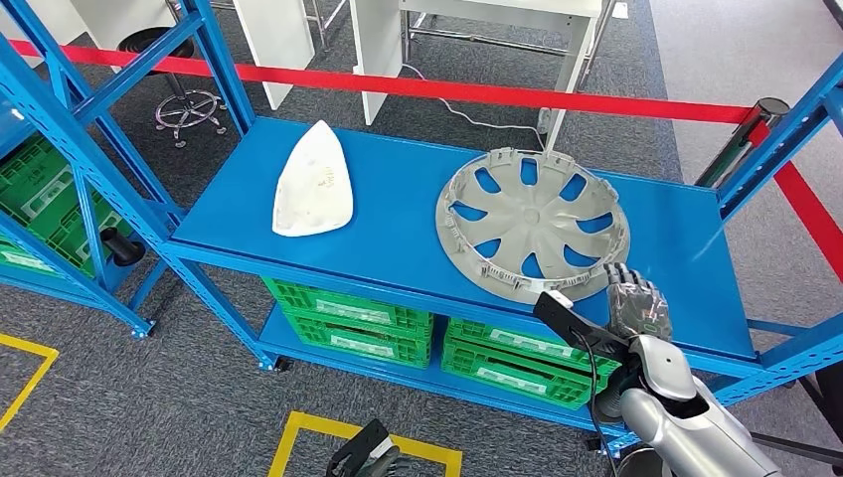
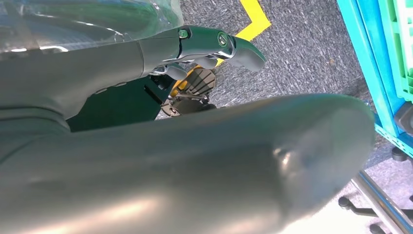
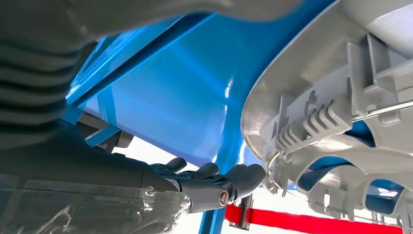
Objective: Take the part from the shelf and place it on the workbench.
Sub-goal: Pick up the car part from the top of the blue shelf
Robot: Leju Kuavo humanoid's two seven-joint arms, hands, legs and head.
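A grey wheel cover lies inner side up on the right half of the blue shelf. A white, iron-shaped shell part lies on the shelf's left half. My right hand hovers over the shelf at the cover's near right rim, fingers stretched out and holding nothing. In the right wrist view its fingertips sit just at the cover's ribbed rim; I cannot tell whether they touch it. My left hand hangs low over the floor, and its fingers hold nothing.
Blue shelf uprights rise at the left and right. Green crates fill the lower level. A red barrier tape runs behind the shelf, with white tables and a stool beyond. Yellow floor marking lies in front.
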